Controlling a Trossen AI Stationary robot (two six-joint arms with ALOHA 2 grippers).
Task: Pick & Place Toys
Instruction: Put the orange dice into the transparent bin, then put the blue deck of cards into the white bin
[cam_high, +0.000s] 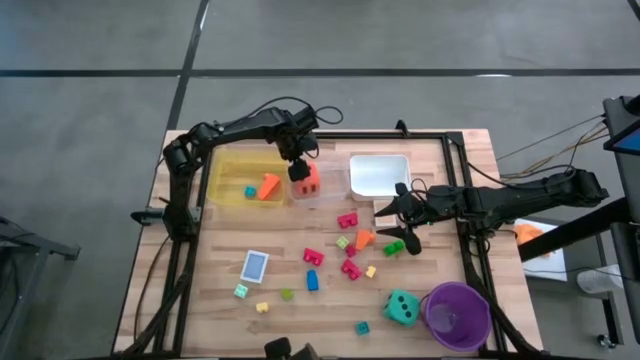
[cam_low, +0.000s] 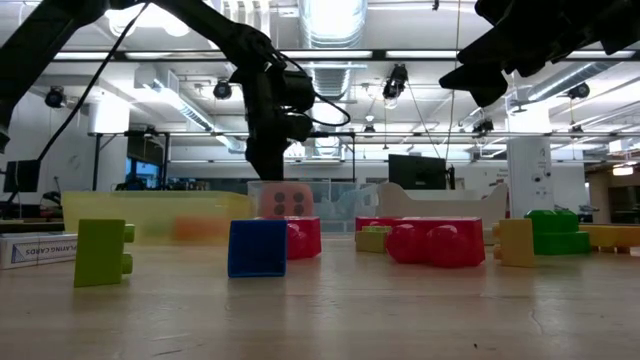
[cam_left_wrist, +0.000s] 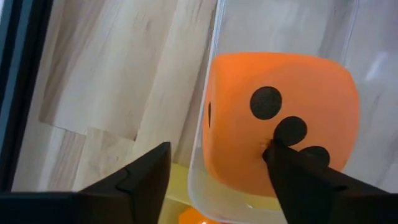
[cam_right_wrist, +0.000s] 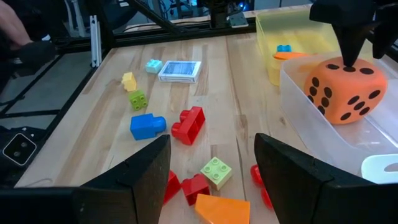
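The orange die sits in the clear tray, left fingers spread wide above it to let go, while the right fingers, half-open and empty, hover over blocks beside that tray.

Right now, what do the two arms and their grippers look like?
Both arms are black, built of jointed segments with black cables looping along them. The left gripper and right gripper each end in two dark, flat, tapering fingers. No markings are legible on either.
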